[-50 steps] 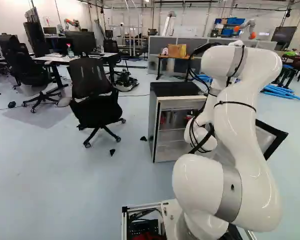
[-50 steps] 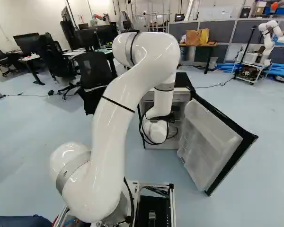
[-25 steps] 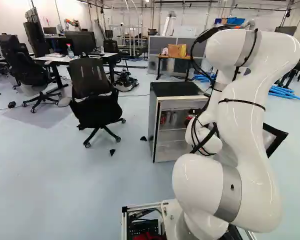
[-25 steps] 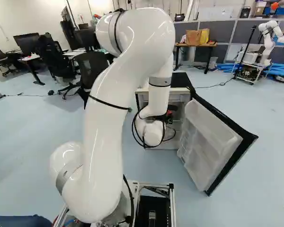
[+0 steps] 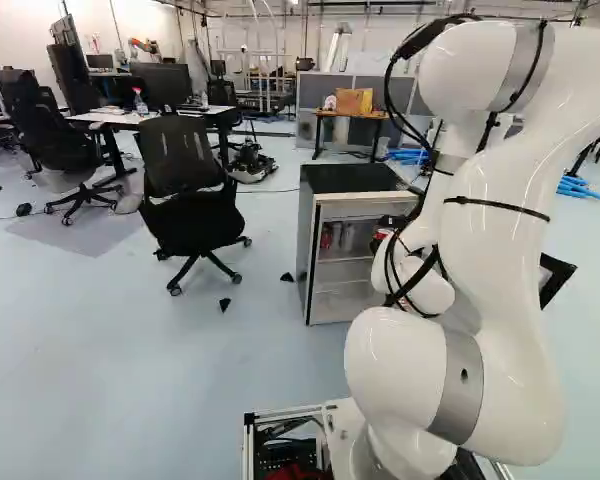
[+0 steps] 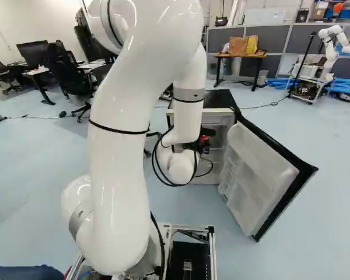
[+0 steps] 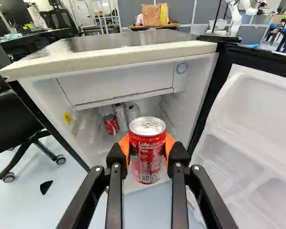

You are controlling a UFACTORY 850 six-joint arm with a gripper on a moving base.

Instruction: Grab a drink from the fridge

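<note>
The gripper [image 7: 147,145] has the red can [image 7: 147,164] pinched between its 2 pads, before the open fridge [image 7: 109,58]. Probably weighty if full, slick and thin-walled; mid-body suits a firm, uncrushing hold.

My arm [image 6: 125,140] has drawn back from the fridge [image 5: 345,179], its upper bend risen, its wrist shifted rightward in the left base view and leftward in the right one. My tool [image 5: 389,222] came back too, carrying the red can [image 7: 147,152].
</note>
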